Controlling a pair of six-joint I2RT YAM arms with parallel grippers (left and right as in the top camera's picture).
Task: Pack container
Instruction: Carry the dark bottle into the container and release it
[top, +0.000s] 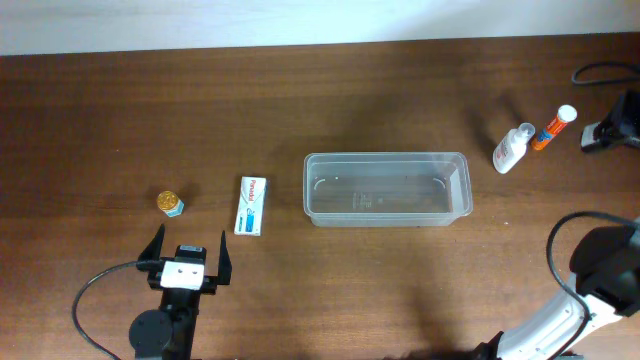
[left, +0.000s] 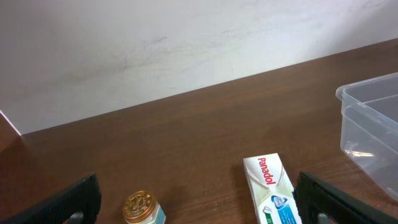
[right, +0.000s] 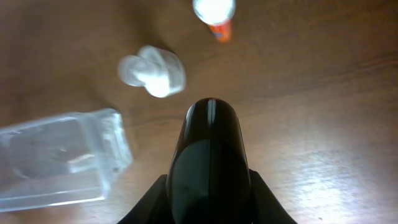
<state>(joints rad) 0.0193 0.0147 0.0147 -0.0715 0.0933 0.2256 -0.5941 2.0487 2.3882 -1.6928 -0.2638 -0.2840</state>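
Your brown wooden table (top: 330, 90) runs back to a pale wall. The container (top: 386, 188) lies at mid-table, long side across, upright and empty. Your left gripper (top: 190, 242) hovers low near the front edge with its jaws spread wide, holding nothing, and it faces forward between the jar and the box. What looks like your right gripper (top: 606, 133) sits at the far right edge. Its wrist view shows a black body at the bottom centre, and its jaws are only slightly open. The white box (top: 251, 205) lies flat just left of the container, not touching it. Right of the container, a white bottle (top: 512, 149) and an orange tube (top: 553, 128) lie close together. The small gold-lidded jar (top: 171, 203) stands left of the box
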